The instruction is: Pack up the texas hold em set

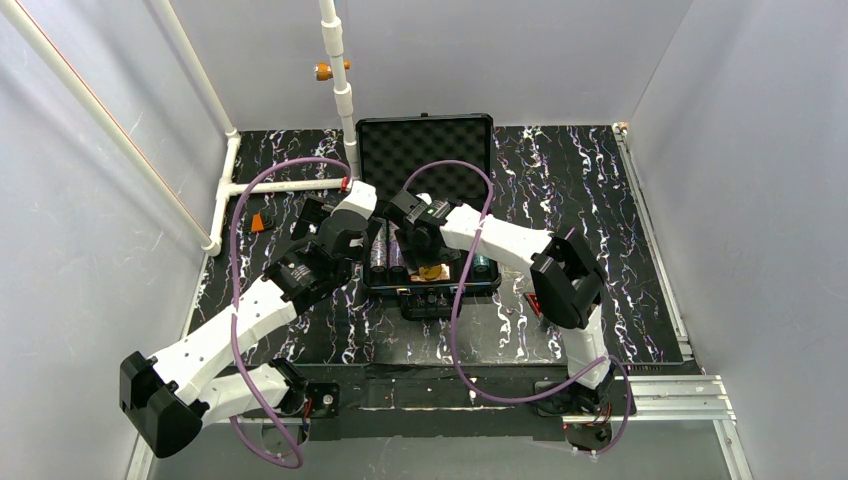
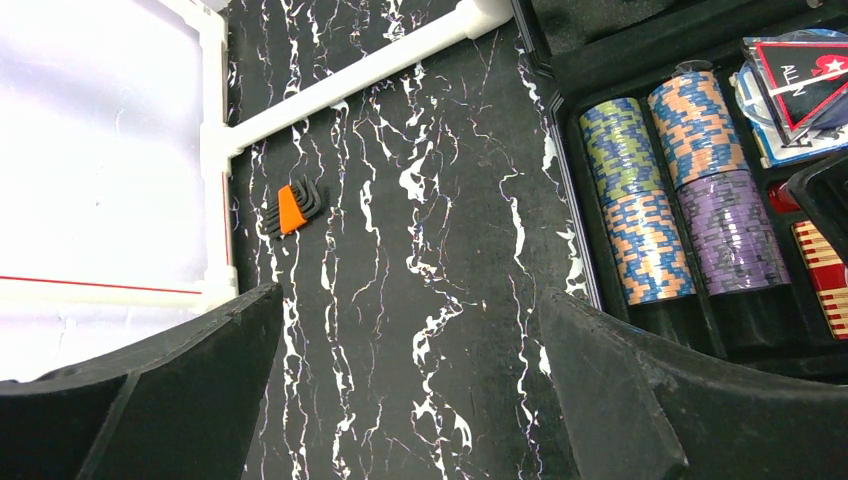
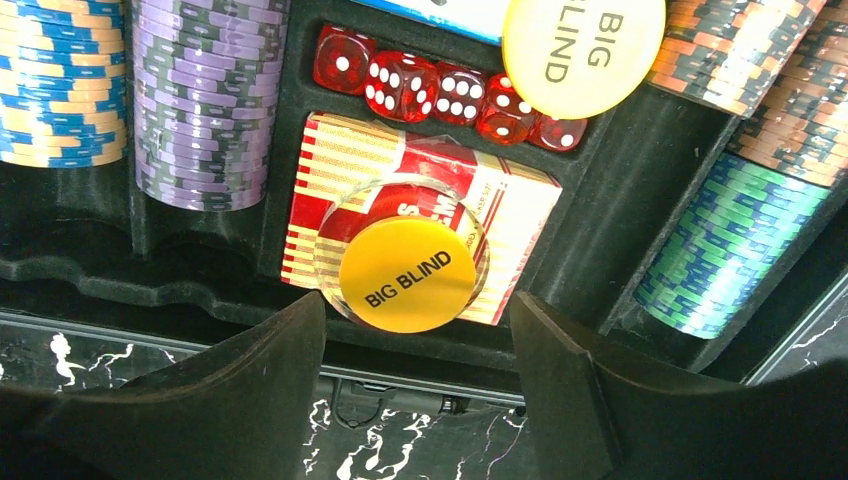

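Note:
The texas hold em set is a black case (image 1: 484, 205) lying open mid-table, its foam-lined lid (image 1: 425, 150) standing up behind. Rows of poker chips (image 3: 205, 95) fill its slots, and red dice (image 3: 400, 85) lie above a red card deck (image 3: 520, 205). A yellow BIG BLIND disc (image 3: 407, 275) rests on a clear disc on that deck; a second yellow disc (image 3: 583, 45) lies farther back. My right gripper (image 3: 415, 310) is open over the case's front rim, the disc just beyond its tips. My left gripper (image 2: 410, 300) is open over bare mat, left of the case (image 2: 560, 150).
A small orange block with black hex keys (image 2: 292, 208) lies on the marbled mat near the white pipe frame (image 2: 340, 85) at the left. A white post (image 1: 340, 80) rises behind the case's left corner. Grey walls enclose the table.

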Controlling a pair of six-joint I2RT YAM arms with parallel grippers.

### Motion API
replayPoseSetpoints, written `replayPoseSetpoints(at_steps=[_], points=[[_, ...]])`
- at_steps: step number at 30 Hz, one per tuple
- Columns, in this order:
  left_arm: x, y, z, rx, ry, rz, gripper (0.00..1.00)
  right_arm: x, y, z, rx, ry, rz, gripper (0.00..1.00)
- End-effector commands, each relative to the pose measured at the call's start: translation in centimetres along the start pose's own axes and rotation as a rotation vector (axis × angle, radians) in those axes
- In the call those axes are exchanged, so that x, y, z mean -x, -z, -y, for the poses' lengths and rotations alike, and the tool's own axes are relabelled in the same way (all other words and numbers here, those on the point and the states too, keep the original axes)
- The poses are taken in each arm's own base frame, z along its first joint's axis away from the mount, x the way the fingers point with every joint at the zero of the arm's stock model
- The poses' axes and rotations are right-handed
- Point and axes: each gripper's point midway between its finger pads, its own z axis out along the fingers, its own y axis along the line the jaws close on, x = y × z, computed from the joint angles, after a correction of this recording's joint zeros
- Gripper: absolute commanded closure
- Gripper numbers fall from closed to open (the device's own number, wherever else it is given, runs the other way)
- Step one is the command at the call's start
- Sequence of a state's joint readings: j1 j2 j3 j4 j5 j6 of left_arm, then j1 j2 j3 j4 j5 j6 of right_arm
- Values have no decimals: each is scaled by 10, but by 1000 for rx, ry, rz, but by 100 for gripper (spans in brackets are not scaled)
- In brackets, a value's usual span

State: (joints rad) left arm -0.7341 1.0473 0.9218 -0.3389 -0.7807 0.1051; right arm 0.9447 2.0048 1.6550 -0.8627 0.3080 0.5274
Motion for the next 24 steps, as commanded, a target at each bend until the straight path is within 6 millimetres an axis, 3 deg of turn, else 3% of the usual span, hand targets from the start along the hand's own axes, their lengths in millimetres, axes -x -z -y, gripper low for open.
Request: replayPoseSetpoints(at_steps=[1,9,15,24], points=[[-1,4,-10,37,16,13,1,15,16,-2,3,-17,52,22],[-1,4,-10,34,21,16,1,36,52,4,15,-24,147,8],[-1,5,-10,34,24,19,1,42,89,24,-9,-38,224,2],[-1,6,-10,27,28,21,1,-1,116,77,-101,-78,209,2]])
